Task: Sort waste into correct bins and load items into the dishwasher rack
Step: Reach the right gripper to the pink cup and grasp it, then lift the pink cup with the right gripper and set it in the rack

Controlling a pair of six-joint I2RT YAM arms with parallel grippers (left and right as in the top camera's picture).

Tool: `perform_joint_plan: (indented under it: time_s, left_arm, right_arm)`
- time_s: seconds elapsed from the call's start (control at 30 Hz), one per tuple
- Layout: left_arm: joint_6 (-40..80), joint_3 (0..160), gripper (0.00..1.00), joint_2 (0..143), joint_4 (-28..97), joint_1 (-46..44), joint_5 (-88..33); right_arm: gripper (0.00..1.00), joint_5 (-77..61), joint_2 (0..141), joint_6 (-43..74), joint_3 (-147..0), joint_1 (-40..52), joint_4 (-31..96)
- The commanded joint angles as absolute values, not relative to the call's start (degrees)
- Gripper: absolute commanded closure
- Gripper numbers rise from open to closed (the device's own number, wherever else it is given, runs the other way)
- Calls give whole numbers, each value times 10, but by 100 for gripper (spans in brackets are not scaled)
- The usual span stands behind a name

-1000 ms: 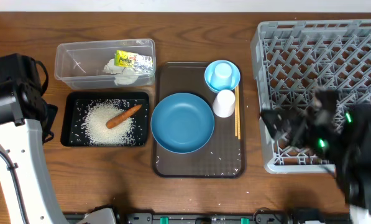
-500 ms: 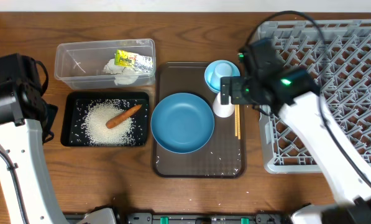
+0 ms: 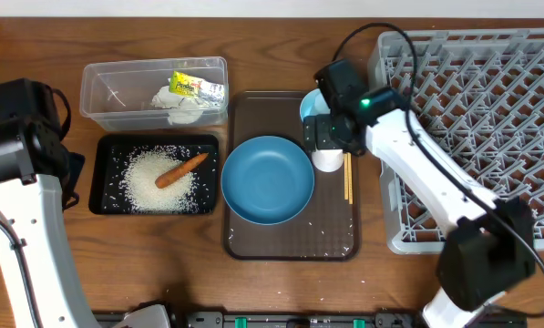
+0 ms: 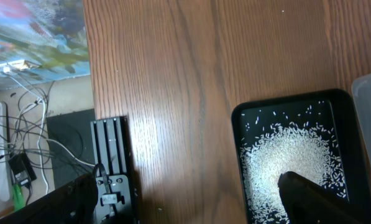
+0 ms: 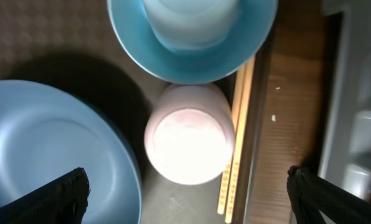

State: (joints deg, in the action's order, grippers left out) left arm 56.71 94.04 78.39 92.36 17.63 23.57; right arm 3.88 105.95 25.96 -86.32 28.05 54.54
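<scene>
target: white cup (image 5: 188, 142), taken as next item for the dishwasher rack (image 3: 472, 91)
location: stood on the brown serving tray (image 3: 290, 241), right side. small light-blue cup (image 5: 191, 31) is just behind it and large blue bowl (image 3: 267, 179) just to its left. the wooden chopsticks (image 5: 235, 143) lie against its right flank or just beside it; contact cannot be told
right gripper (image 3: 329, 137): hung directly over the white cup, jaws spread wide, nothing held. in the wrist view the fingertips sit well outside the cup on both sides
left gripper (image 4: 194, 205): parked off the left end of the black tray (image 3: 103, 196), jaws wide, nothing held
handling: judged light, rigid, smooth-walled and likely slippery. material cannot be told, so it is to be treated as breakable
grip point: round side wall, pinched across the full width, low enough that it is not squeezed out upward
risk: the right-hand finger is expected to land on the chopsticks side, so the sticks may be nudged or trapped
cup axis: vertical, no long axis in plan. top face reads as a flat bright disc, possibly inverted; not settled from these views
chopsticks axis: long axis run along the tray's right edge, near-to-far from the robot, both sticks parallel
</scene>
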Motion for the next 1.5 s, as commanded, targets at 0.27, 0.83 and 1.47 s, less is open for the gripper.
perform_joint_plan:
  time_s: [0.27, 0.83, 1.47]
  left_arm:
    - [564, 940, 5, 784, 968, 180, 249]
    - [564, 940, 5, 784, 968, 180, 249]
    - [564, 940, 5, 784, 968, 180, 249]
  right_arm:
    - [1, 47, 1118, 283, -873, 285, 536]
    - [21, 47, 1151, 283, -872, 277, 504]
    - [47, 45, 1058, 271, -915, 253, 548]
